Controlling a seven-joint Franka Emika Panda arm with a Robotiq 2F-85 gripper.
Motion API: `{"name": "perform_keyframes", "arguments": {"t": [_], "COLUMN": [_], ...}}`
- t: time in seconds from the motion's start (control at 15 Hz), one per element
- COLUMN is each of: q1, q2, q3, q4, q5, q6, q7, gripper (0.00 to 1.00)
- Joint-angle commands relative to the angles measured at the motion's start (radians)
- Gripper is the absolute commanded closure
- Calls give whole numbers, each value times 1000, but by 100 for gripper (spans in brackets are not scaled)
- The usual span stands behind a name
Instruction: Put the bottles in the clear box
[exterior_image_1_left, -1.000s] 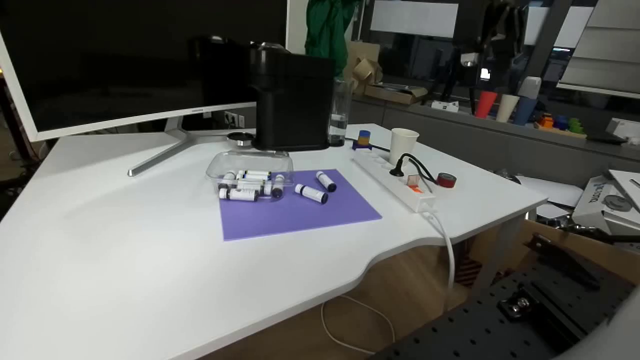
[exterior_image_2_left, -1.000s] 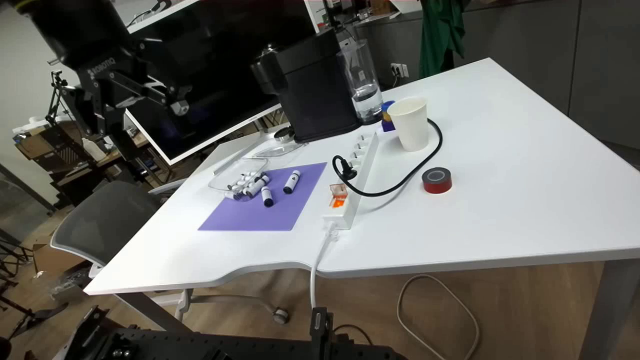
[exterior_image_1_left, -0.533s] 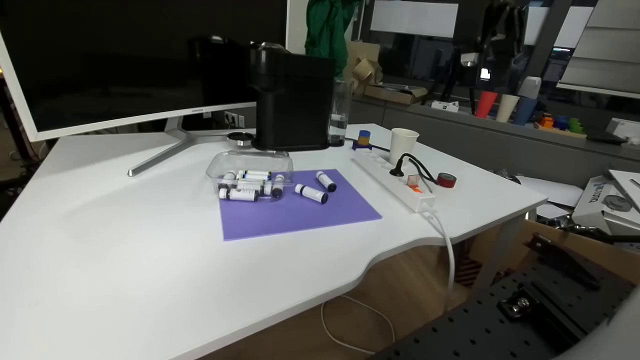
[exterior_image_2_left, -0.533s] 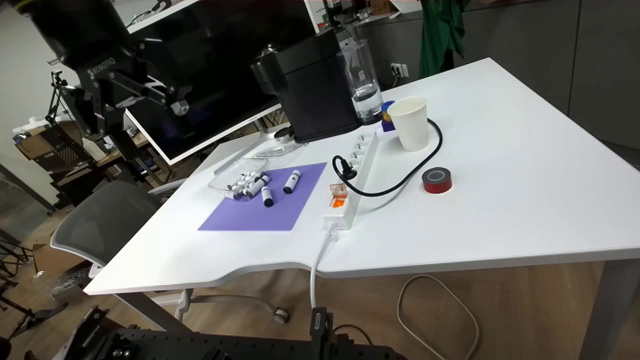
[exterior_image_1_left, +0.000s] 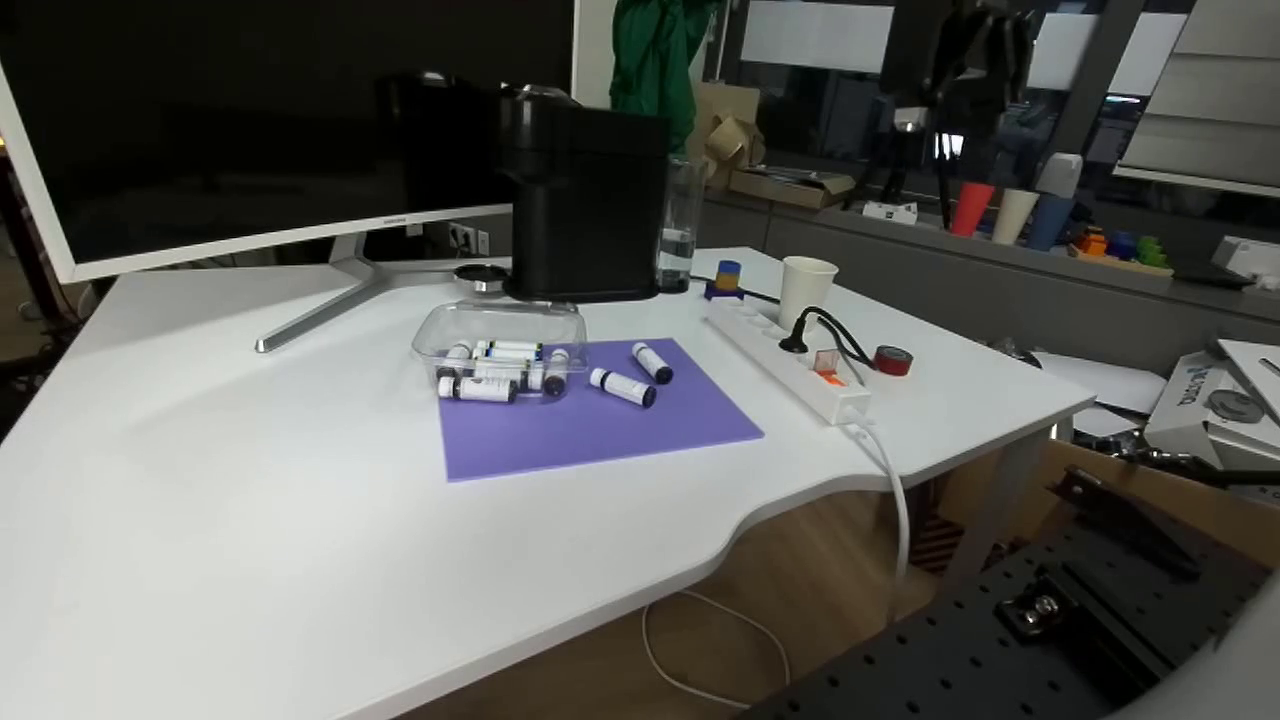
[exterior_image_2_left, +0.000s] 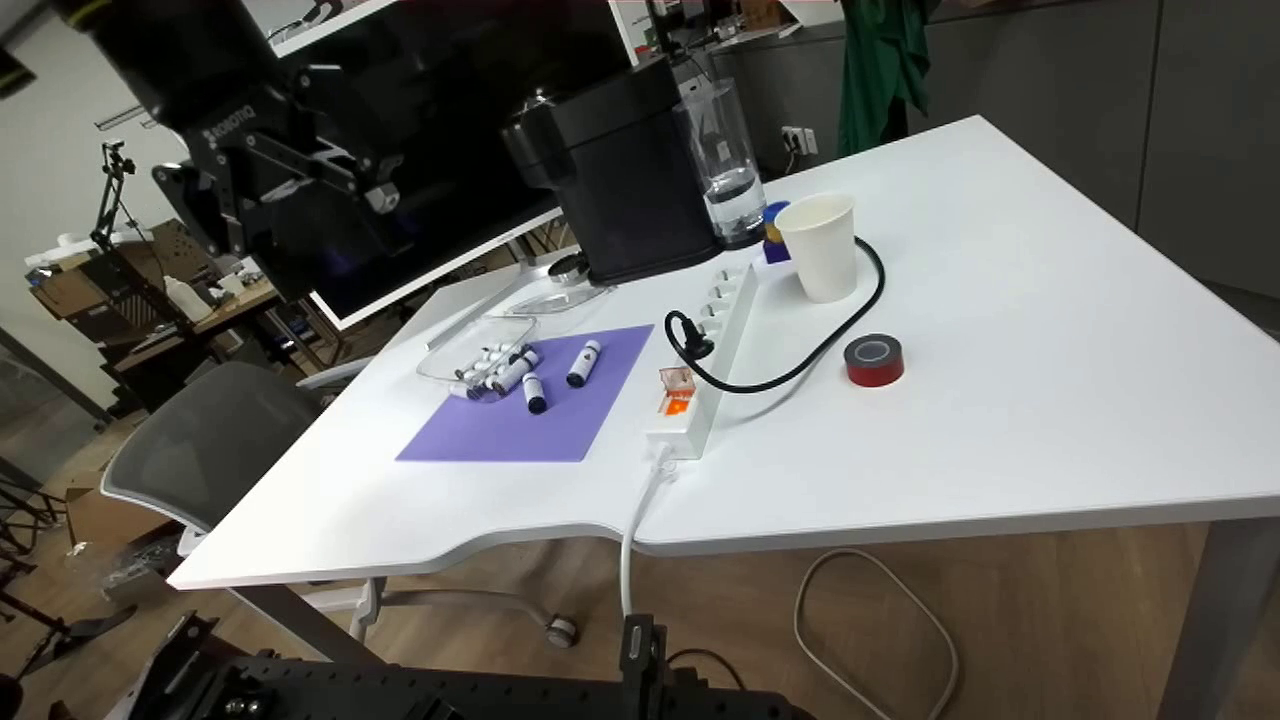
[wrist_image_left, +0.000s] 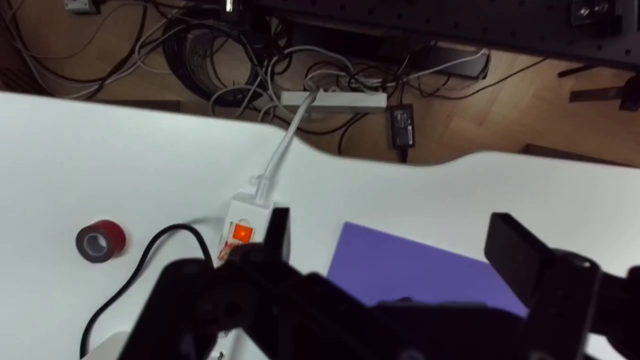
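Note:
The clear box (exterior_image_1_left: 432, 332) stands partly on the purple mat near the coffee machine, with several white bottles (exterior_image_1_left: 508, 350) in it. It also shows in an exterior view (exterior_image_2_left: 430, 370). One bottle (exterior_image_1_left: 478, 390) lies at its front wall; I cannot tell whether it is inside. Two bottles lie loose on the mat, a nearer one (exterior_image_1_left: 623, 387) and a farther one (exterior_image_1_left: 652, 362); both also show in an exterior view (exterior_image_2_left: 535, 393) (exterior_image_2_left: 583, 363). My gripper (exterior_image_2_left: 345, 265) is open and empty, high above the desk. Its wide-apart fingers show in the wrist view (wrist_image_left: 390, 235), where the box is hidden.
A white power strip (exterior_image_1_left: 775, 365) with a black plug lies beside the purple mat (exterior_image_1_left: 600, 440). A paper cup (exterior_image_1_left: 803, 288), a red tape roll (exterior_image_1_left: 893, 360) and a tall black machine (exterior_image_1_left: 590, 200) stand around. A large monitor (exterior_image_1_left: 250, 110) stands behind.
My gripper has moved slightly to the right in an exterior view where it hangs at upper left, staying open. The dark arm part at top right elsewhere shifts left. Bottles and box have not moved.

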Motion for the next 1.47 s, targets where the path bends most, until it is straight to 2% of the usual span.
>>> {"name": "perform_keyframes", "arguments": {"t": [0.0, 0.33, 0.73, 0.8, 0.93, 1.27, 1.4], "q1": [4, 13, 32, 32, 32, 31, 28], "q2": [159, 403, 713, 604, 656, 640, 704], "q3": [35, 106, 121, 120, 121, 119, 119], "q4": [94, 239, 473, 364, 390, 389, 447], "q5": [-9, -20, 18, 4, 5, 11, 77], "q6": [135, 289, 287, 322, 330, 332, 307], "q7": [85, 163, 137, 137, 135, 145, 108], "gripper": [0, 0, 0, 0, 0, 0, 0]}}
